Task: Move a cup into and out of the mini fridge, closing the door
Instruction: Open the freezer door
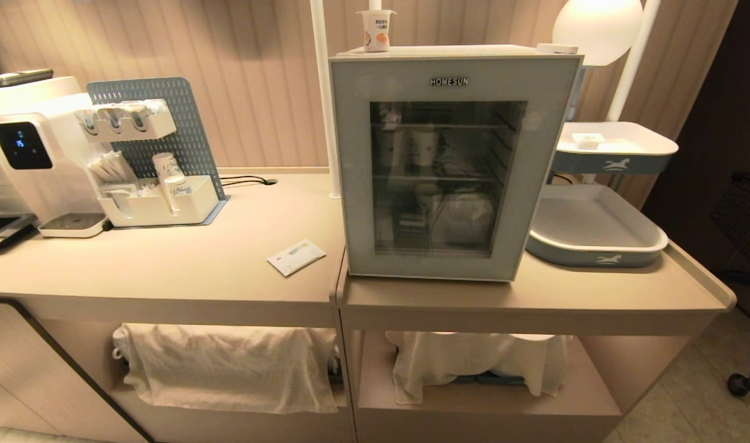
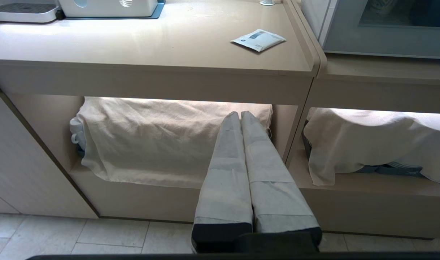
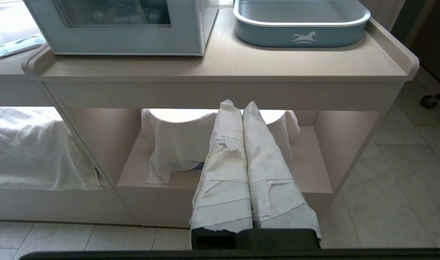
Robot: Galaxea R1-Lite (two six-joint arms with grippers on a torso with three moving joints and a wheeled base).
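While both grippers hang low before the beige counter's open shelves, the tape-wrapped left gripper and right gripper each have fingers pressed together, holding nothing. High above and beyond them, the small white plastic cup with an orange fruit picture stands upright on top of the boxy white mini fridge, whose grey-blue glass-windowed door is closed.

Ribbed beige panelling is lining the wall behind 2 tan counters standing side by side. Pale floor tiles are running beneath them. White cloths are hanging over the lit lower shelves just beyond the fingertips. A round white lamp is glowing at the back, above stacked grey-blue trays.
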